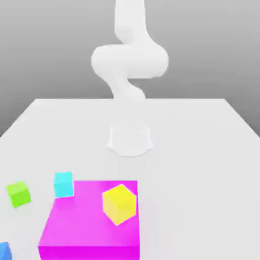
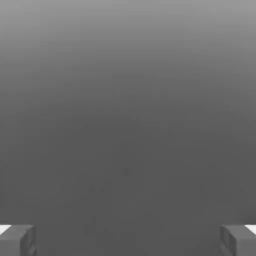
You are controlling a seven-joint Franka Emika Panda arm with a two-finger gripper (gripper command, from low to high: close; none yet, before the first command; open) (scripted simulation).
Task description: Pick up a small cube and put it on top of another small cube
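One blue cube (image 1: 4,251), the one to lift, lies on the worktop (image 1: 198,167) at the exterior view's lower left corner, cut by the picture's edge; it has no long axis, and too little shows to tell which way it points. I count four small cubes and one broad magenta block (image 1: 89,218). One yellow cube (image 1: 119,204) sits on the block near its right edge, turned with a corner toward the viewer; one cyan cube (image 1: 63,185) sits at the block's far left corner. One green cube (image 1: 19,194), slightly turned, rests on the worktop left of the block. Open worktop runs from the block to the exterior view's right. My gripper (image 2: 128,241) is spread wide, holding nothing
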